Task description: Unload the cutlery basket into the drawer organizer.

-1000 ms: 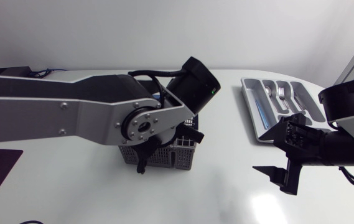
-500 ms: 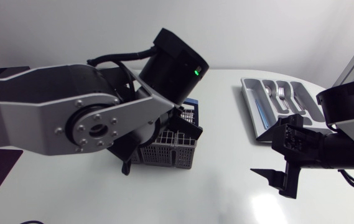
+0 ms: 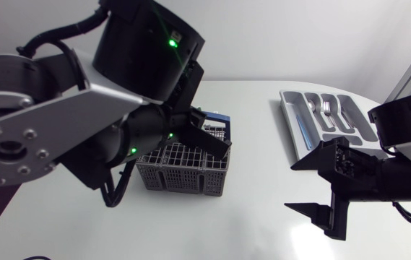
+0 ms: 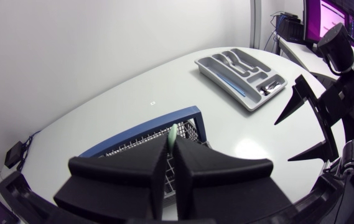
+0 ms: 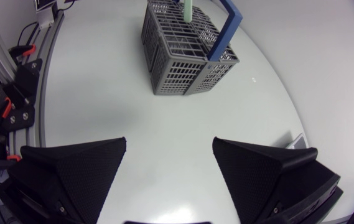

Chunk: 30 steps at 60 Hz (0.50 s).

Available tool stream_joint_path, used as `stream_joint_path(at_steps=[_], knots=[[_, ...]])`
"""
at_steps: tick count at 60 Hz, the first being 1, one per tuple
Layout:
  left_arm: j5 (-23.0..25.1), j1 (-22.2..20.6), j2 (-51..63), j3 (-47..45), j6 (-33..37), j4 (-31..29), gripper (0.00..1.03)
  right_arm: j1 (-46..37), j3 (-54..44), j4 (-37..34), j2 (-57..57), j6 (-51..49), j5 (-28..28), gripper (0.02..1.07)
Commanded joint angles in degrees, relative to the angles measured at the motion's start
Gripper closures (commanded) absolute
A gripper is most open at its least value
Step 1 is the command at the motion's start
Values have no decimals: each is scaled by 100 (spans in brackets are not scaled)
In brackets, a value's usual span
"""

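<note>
Your left gripper (image 4: pixel 171 154), directly over the cutlery basket (image 3: pixel 183 167), pinches a pale green handle (image 4: pixel 172 134) rising from it. Your right gripper (image 3: pixel 292 186), well right of the basket, gapes empty; the drawer organizer (image 3: pixel 326 123) lies behind it. A shallow pinch could slip, dropping the utensil.

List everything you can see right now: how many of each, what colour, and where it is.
Table: one, white, under everything.
Cutlery basket: one, grey mesh with a blue handle, mid-table.
Drawer organizer: one, grey, far right part of the table.
Cutlery pieces: at least two, silver, lying in the organizer's compartments.
Utensil handle: one, pale green, standing up out of the basket.
Left gripper: one, black, above the basket, shut on the utensil handle.
Right gripper: one, black, open over bare table in front of the organizer.
</note>
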Motion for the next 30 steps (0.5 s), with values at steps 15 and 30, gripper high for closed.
stream_joint_path(at_steps=[15,30], knots=[[1080,20,-181,-66,-1024,-371,99,709,787,-137,68,1401,-651,7],[1775,169,-31,40,-1551,-547,99,1210,1086,259,499,2192,-774,9]])
